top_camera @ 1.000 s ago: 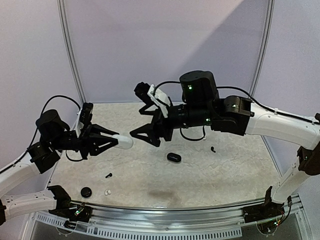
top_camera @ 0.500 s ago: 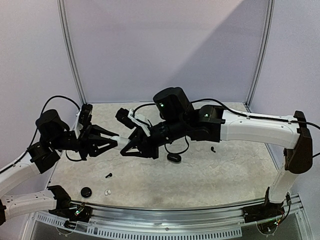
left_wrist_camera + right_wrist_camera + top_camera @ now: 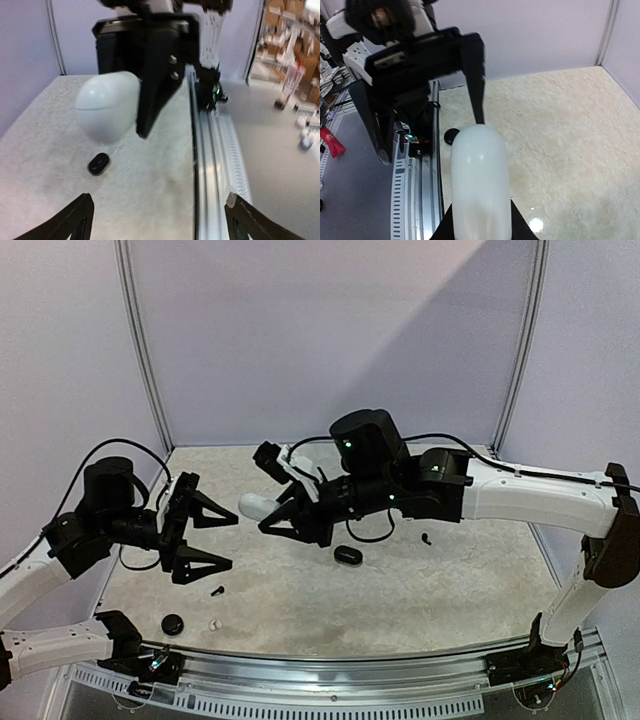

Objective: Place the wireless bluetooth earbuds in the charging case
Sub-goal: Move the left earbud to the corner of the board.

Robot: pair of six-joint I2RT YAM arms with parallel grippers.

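Robotics lab test cell, not a home or shop. Enclosed by plain lavender wall panels (image 3: 330, 340) on thin grey metal poles (image 3: 140, 340), with a speckled beige tabletop (image 3: 400, 590) and a perforated white metal rail (image 3: 300, 704) at the near edge. Beyond, blurred storage shelves of brown cardboard boxes (image 3: 292, 30).

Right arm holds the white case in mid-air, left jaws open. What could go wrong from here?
1. The right gripper pinches the white case at one end only, above the table. Most of it sticks out, so it may pivot or drop.
2. The case's lid looks closed in the left wrist view, so no earbud can go in yet.
3. The white earbud lies near the table's front edge. A clumsy pick by the left gripper could push it off.
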